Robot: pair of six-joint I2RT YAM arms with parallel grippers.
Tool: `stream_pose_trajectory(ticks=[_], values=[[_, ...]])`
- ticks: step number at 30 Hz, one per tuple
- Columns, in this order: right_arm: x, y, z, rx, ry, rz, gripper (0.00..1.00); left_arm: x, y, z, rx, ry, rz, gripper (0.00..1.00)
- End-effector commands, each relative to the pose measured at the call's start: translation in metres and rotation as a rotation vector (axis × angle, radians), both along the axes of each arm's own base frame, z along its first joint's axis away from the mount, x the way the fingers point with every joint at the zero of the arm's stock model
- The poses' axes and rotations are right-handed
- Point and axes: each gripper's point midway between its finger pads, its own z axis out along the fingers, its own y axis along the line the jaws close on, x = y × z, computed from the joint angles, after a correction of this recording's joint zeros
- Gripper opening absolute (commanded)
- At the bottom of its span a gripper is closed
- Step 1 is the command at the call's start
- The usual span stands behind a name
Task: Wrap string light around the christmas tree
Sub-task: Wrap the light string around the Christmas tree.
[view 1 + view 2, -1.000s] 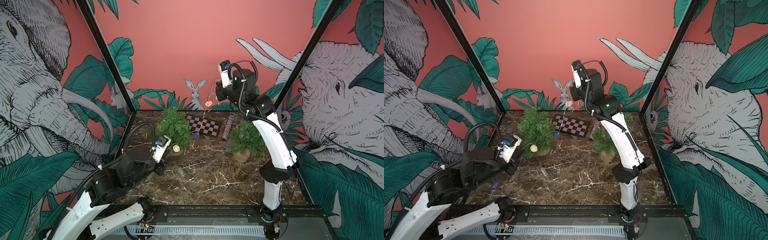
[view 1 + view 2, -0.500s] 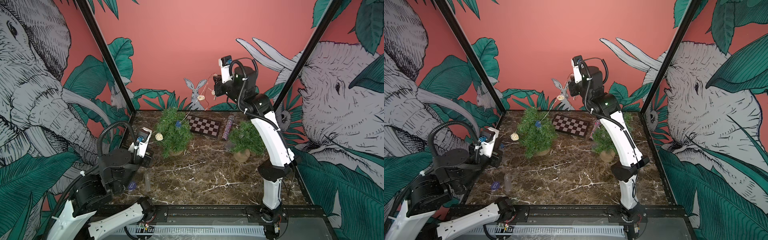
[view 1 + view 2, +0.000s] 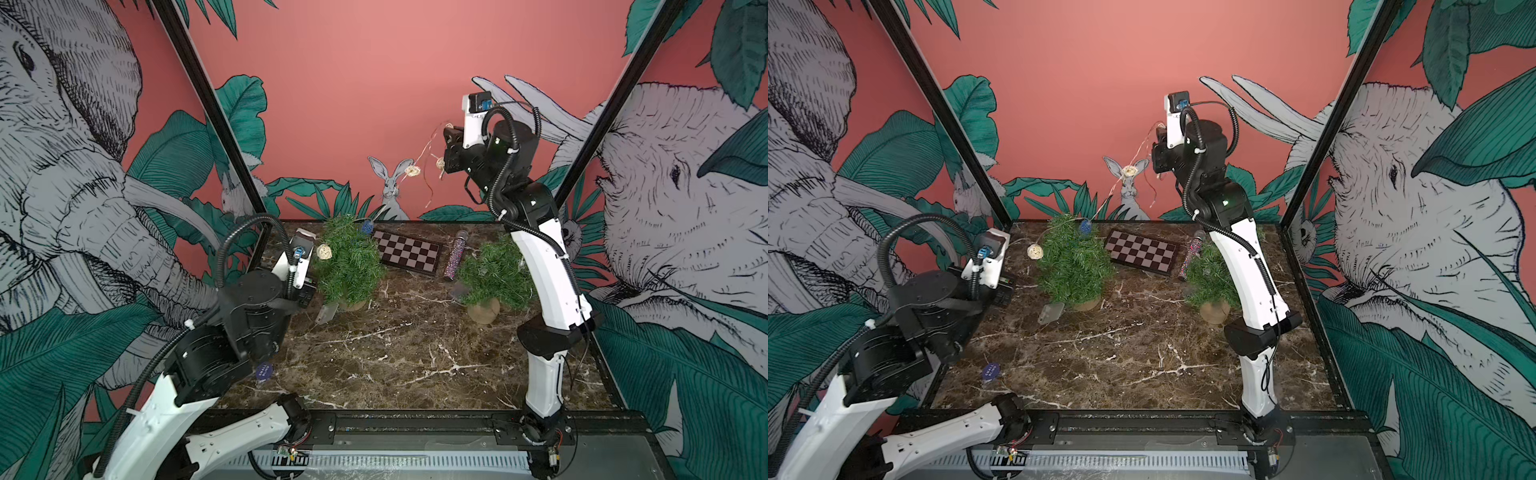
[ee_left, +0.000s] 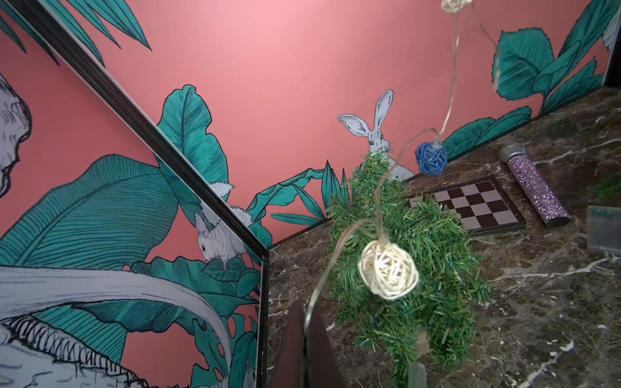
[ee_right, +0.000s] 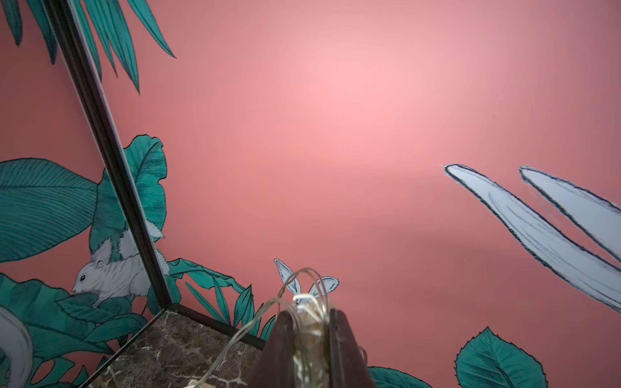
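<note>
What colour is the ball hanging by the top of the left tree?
Blue. The ball shows best in the left wrist view.

We see right gripper (image 5: 309, 314) clamped on bunched string light (image 5: 307, 339). Wire loops stick out past fingertips; one strand trails off toward marble table (image 5: 161, 356) corner. Pink wall (image 5: 336, 134) behind, with painted squirrel (image 5: 107, 272) and leaves.

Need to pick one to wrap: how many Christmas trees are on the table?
2. The left tree stands toward the back, the string light over its top; the right tree stands beside the right arm, partly behind it.
</note>
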Motion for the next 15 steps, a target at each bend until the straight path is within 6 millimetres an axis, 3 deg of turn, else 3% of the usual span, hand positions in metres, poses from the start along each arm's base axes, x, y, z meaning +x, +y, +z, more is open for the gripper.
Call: stream_pose_trajectory(ticks=[1,11,15], values=[[0.005,-0.018,0.020,0.067,-0.058,-0.035,0.00,0.004,-0.007,0.033,-0.048,-0.053,-0.046,0.00],[0.040,-0.043,0.015,0.197,-0.055,-0.068,0.00,0.040,-0.014,0.047,-0.090,0.030,-0.032,0.00],[0.055,-0.040,0.005,0.225,-0.048,-0.076,0.00,0.063,-0.019,0.048,-0.096,0.064,-0.028,0.00]])
